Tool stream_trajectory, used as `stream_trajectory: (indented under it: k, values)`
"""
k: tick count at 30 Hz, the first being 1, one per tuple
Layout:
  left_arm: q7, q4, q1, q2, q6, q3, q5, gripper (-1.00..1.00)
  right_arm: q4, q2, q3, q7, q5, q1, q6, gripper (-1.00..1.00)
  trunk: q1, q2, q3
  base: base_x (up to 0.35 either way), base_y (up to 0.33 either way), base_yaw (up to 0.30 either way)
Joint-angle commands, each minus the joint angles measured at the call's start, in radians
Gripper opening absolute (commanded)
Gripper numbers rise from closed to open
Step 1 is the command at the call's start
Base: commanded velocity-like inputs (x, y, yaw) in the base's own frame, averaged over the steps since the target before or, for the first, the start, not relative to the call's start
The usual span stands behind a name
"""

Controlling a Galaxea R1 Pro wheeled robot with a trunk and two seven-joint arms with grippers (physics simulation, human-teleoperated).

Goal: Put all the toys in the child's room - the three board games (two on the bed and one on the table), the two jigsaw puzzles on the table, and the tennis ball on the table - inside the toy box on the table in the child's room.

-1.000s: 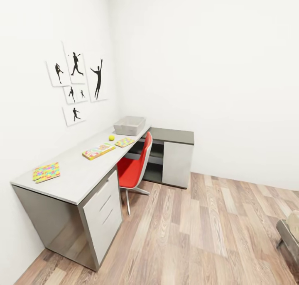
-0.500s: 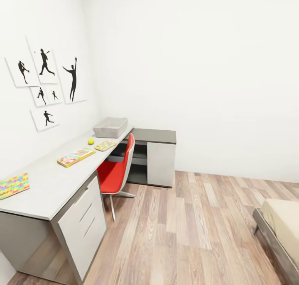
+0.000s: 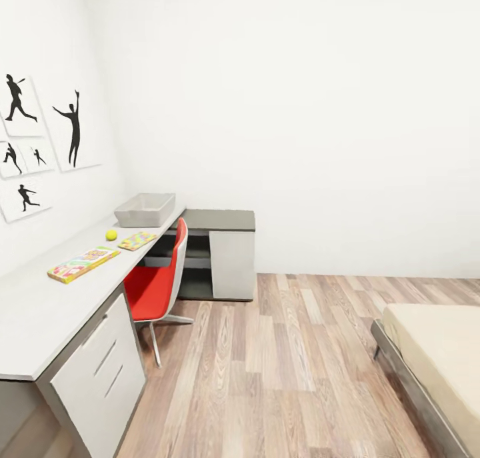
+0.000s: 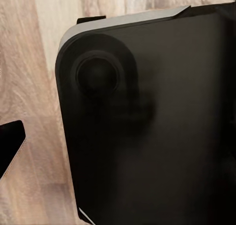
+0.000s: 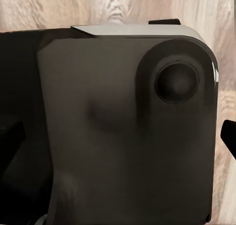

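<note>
Along the table [image 3: 40, 311], lying in line: toy box [image 3: 145, 209] at far end, tennis ball [image 3: 111, 235] and jigsaw puzzle [image 3: 137, 240] just before it, board game [image 3: 83, 263] nearer, lettering unreadable. Beyond red chair [image 3: 160, 281], leaving bare wood floor [image 3: 280, 365] up to bed [image 3: 437, 358]. Grippers' opening: cannot tell.

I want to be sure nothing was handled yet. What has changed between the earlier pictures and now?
Only the camera turned to the right: the whole head view slid left, the near jigsaw puzzle left the picture, and more of the bed came in. On the table, the toy box, tennis ball, board game and far jigsaw puzzle kept their places. Nothing was grasped or released.
</note>
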Motion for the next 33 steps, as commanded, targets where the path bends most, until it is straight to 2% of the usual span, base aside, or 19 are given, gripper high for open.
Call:
stream_trajectory:
  k: [1,8,19,33]
  values:
    - [0.0,0.0,0.0,0.0,-0.004,-0.008,0.0,1.0,-0.001,0.0,-0.005,0.0,-0.002,0.0,-0.003,1.0,0.0,0.0,0.0,0.0,0.0,-0.277]
    - [0.0,0.001,0.0,0.0,-0.004,-0.008,0.0,1.0,-0.001,0.001,-0.005,0.0,-0.002,0.0,-0.003,1.0,0.0,0.0,0.005,0.0,0.0,-0.249]
    - [0.0,0.001,0.0,0.001,-0.005,-0.008,0.0,1.0,-0.001,0.0,-0.005,0.0,-0.002,0.0,-0.003,1.0,0.0,0.0,0.006,0.0,0.0,-0.086]
    - [0.0,0.0,0.0,0.001,-0.006,-0.007,0.0,1.0,-0.001,0.0,-0.005,0.0,-0.002,0.0,-0.003,1.0,0.0,0.0,0.006,0.0,0.0,-0.261]
